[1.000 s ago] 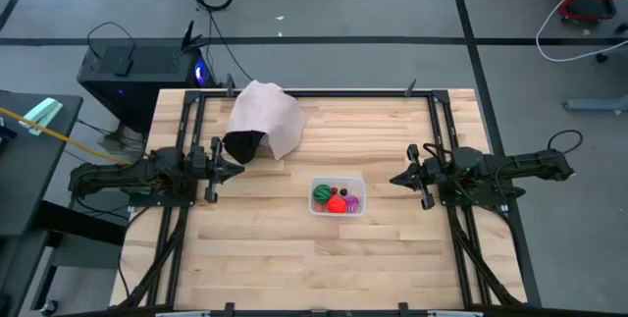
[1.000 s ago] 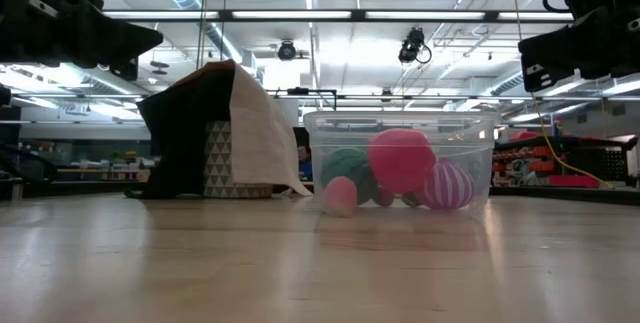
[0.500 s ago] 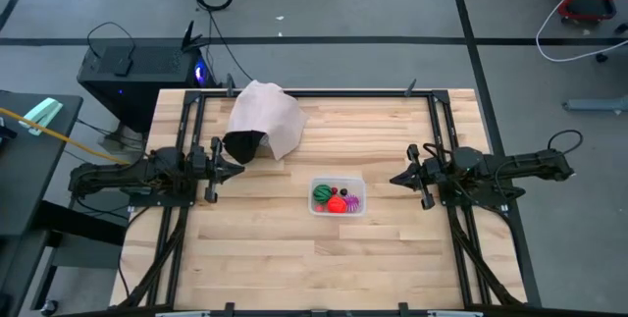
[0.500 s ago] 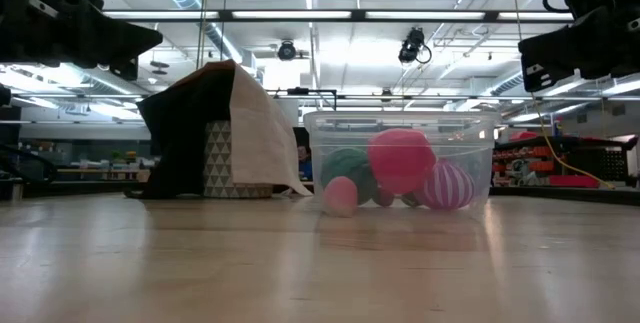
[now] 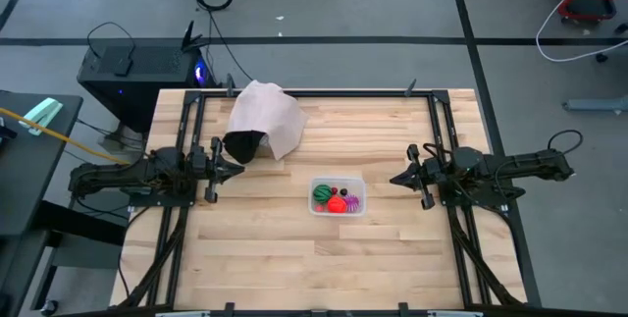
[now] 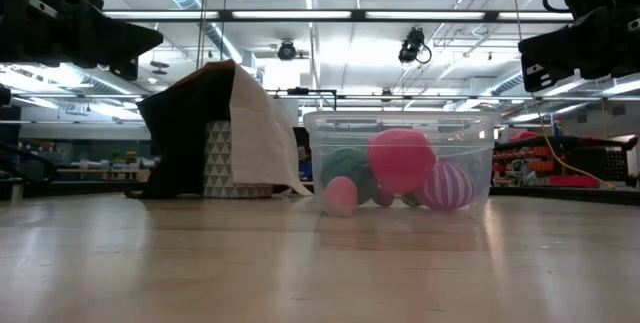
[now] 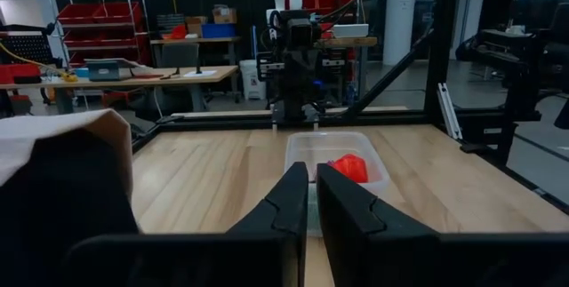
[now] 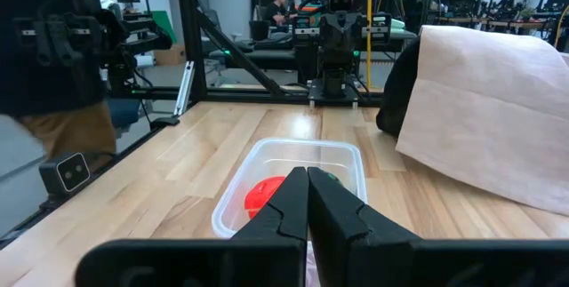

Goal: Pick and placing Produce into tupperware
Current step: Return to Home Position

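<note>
The clear tupperware tub (image 5: 338, 198) stands on the wooden table near its middle and holds the toy produce: a green piece (image 5: 322, 195), a red piece (image 5: 337, 204), a small dark red piece (image 5: 343, 192) and a striped magenta-purple piece (image 5: 352, 201). In the low view the tub (image 6: 400, 168) shows the same pieces through its wall. My left gripper (image 5: 239, 159) hovers shut to the tub's left. My right gripper (image 5: 394, 179) hovers shut to its right. Both are empty and point at the tub, which shows in the wrist views (image 7: 333, 158) (image 8: 293, 176).
A pale pinkish-white bag (image 5: 263, 119) with a dark open mouth lies at the table's far left part, near my left gripper. A dark frame (image 5: 314, 92) runs round the table's far and side edges. Bare wood lies in front of the tub.
</note>
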`<action>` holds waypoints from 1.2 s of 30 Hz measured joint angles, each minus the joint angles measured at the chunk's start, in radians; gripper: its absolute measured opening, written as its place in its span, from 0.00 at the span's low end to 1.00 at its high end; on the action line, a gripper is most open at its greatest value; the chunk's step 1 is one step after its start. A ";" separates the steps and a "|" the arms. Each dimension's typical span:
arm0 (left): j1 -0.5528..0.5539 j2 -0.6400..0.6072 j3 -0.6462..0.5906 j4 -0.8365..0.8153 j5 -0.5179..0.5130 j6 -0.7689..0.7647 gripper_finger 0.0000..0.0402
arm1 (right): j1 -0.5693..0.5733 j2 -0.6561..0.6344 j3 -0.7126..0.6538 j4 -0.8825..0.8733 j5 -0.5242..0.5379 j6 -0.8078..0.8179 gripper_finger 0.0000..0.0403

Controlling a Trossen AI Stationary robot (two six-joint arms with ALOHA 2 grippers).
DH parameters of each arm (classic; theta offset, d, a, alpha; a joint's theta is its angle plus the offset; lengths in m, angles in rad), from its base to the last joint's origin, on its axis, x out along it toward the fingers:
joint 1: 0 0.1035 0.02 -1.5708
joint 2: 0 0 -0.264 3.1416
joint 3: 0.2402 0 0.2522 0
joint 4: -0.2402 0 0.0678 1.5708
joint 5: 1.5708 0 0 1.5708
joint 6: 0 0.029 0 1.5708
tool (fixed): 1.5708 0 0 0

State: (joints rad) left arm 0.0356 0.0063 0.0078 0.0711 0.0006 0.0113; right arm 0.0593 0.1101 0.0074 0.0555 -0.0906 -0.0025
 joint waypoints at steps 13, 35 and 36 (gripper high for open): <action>0.000 0.000 0.000 0.000 0.000 0.000 0.06 | 0.000 0.000 0.000 0.000 0.000 0.000 0.03; 0.000 0.000 0.000 0.000 0.000 0.000 0.05 | 0.000 0.000 0.000 0.000 0.000 0.000 0.03; 0.000 0.000 0.000 0.000 0.000 0.000 0.06 | 0.000 0.000 0.000 0.000 0.000 0.000 0.03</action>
State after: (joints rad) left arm 0.0357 0.0063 0.0078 0.0711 0.0010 0.0113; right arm 0.0593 0.1101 0.0074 0.0555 -0.0906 -0.0021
